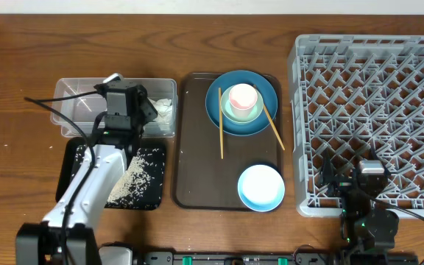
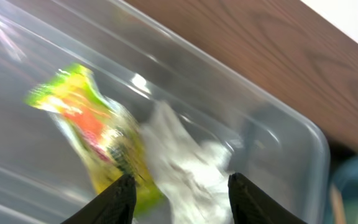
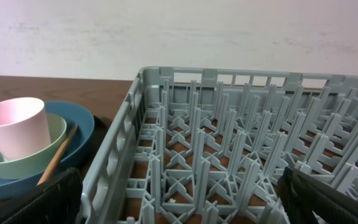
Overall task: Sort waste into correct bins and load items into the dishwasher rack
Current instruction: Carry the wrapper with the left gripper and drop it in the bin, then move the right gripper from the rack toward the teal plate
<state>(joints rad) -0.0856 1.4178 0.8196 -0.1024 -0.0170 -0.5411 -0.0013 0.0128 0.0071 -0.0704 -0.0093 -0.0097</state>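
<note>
Left gripper (image 2: 182,196) sits over the clear tub (image 1: 72,92) at the table's (image 1: 20,59) left side, fingers (image 2: 120,196) partly apart with nothing pinched between them. In the left wrist view the snack wrapper (image 2: 92,137) lies inside the tub just beside the left fingertip, blurred, and the crumpled napkin (image 2: 185,158) is against it on the right, near the tub's corner. Rice grains (image 1: 135,180) are scattered on the black tray (image 1: 76,158), which sits just in front of the tub, partly under the left arm. The brown serving tray (image 1: 193,147) is in the middle, between the tub and the rack (image 1: 374,96). On its far end is the blue plate (image 1: 260,121), with the green bowl (image 1: 230,114) in it and the pink cup (image 1: 242,96) standing in the bowl. One chopstick (image 1: 221,125) runs across the plate's left edge onto the tray; the other chopstick (image 1: 273,126) slants off the plate's right side. The small pale bowl (image 1: 260,187) sits upright at the tray's near end, apart from the plate. Right gripper (image 3: 179,205) is at the rack's near edge, jaws spread wide and holding nothing. No dishes are visible in the rack.
</note>
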